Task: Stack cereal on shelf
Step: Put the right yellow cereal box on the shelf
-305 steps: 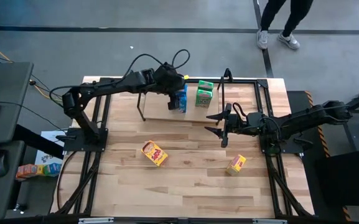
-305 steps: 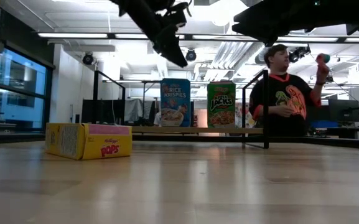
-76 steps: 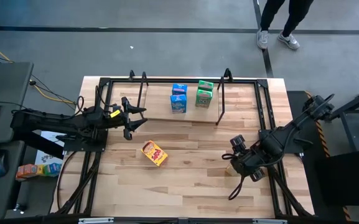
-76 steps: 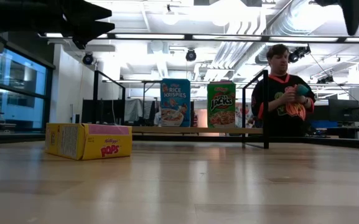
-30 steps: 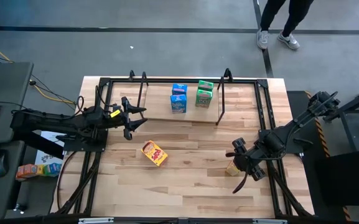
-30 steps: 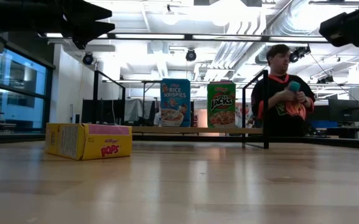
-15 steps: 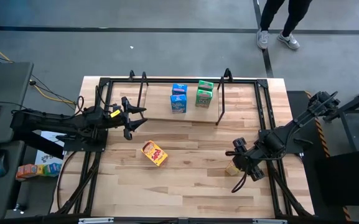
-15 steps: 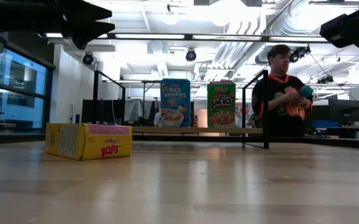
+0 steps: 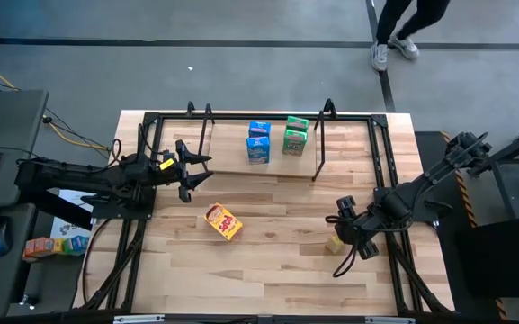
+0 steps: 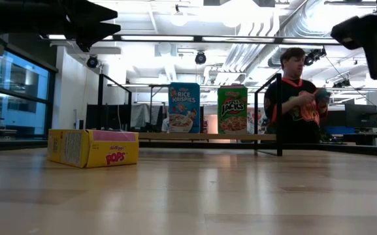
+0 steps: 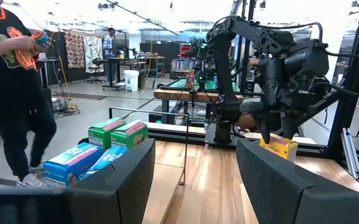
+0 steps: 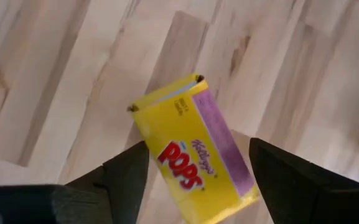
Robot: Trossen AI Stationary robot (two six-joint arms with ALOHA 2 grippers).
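Right gripper [image 9: 342, 236]: at about 4 o'clock on the surface [image 9: 268, 270], its fingers [image 12: 126, 171] spread on either side of a yellow Pops box [image 12: 191, 146]; whether they touch its sides I cannot tell.
Yellow Pops box by the right gripper: only a corner shows in the high view, at the surface's right; the low view catches it upright at the right edge.
Second Pops box [image 9: 224, 221]: lying flat near the centre, toward 9 o'clock.
Left gripper [image 9: 196, 171]: hovers at 9 o'clock, fingers [image 11: 120, 180] wide apart, holding nothing.
Shelf [image 9: 232, 165]: at 12 o'clock, a wooden board between thin black uprights.
Blue box [image 9: 258, 143]: upright on the shelf.
Green box [image 9: 295, 136]: upright just beside the blue one, toward 1 o'clock.
Person [image 10: 297, 98]: standing beyond the surface.
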